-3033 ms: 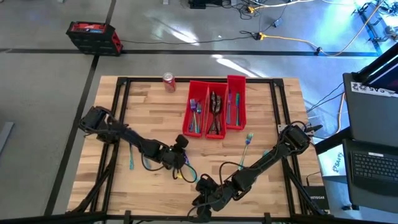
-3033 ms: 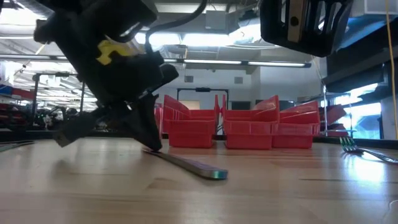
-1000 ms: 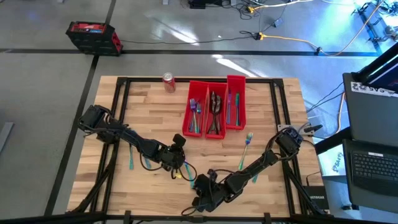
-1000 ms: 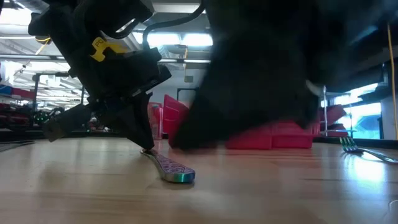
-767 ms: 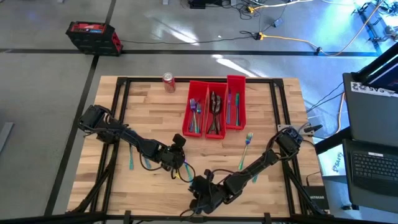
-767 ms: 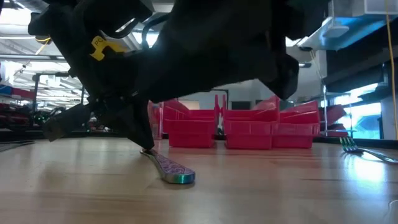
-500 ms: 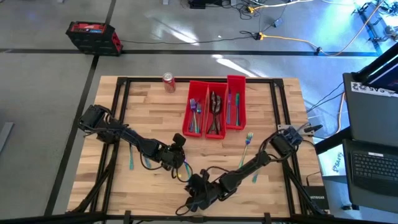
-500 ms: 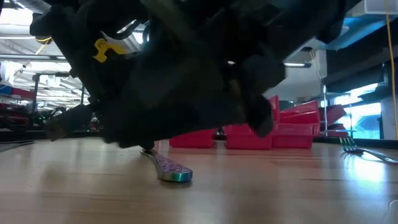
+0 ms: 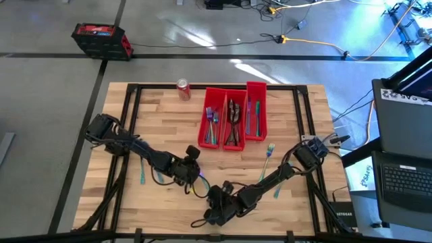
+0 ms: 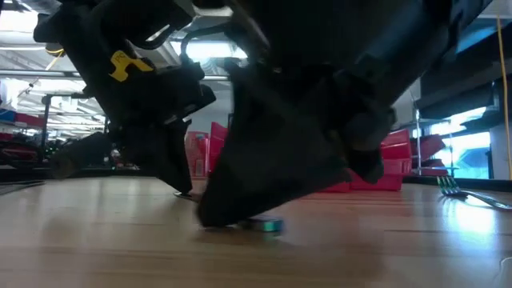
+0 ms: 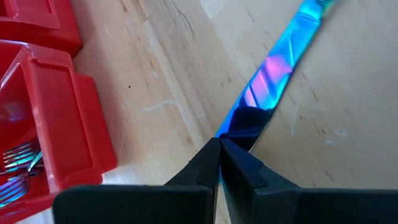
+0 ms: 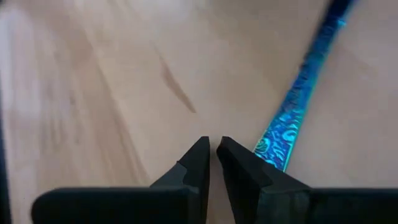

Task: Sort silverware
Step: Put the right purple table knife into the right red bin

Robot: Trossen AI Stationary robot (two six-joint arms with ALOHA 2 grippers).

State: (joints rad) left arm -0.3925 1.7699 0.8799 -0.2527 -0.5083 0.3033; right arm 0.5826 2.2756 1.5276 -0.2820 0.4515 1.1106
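An iridescent blue-purple knife lies on the wooden table between my two grippers. My left gripper is shut on its blade end. Its patterned handle end rests on the table, and the low view shows it as a teal tip. My right gripper is shut and slants down to the table right beside that handle end. From above, my left gripper is at mid-table and my right gripper is just nearer the near edge. My left gripper pinches the knife's blade end between its two fingertips, slanting down from above and lying along the knife. That end is raised a little, and the handle end rests on the table. My right gripper: its fingertip is close beside the handle end; I cannot tell whether it touches.
Three long red bins with sorted silverware stand at the far middle, and a red can stands left of them. A loose fork lies right of centre. More teal pieces lie at the left, under my left arm.
My right gripper has gone toward the table's middle and down, to the table beside the knife's handle end. The handle end has slid a little over the table, while the blade end has stayed in my left gripper.
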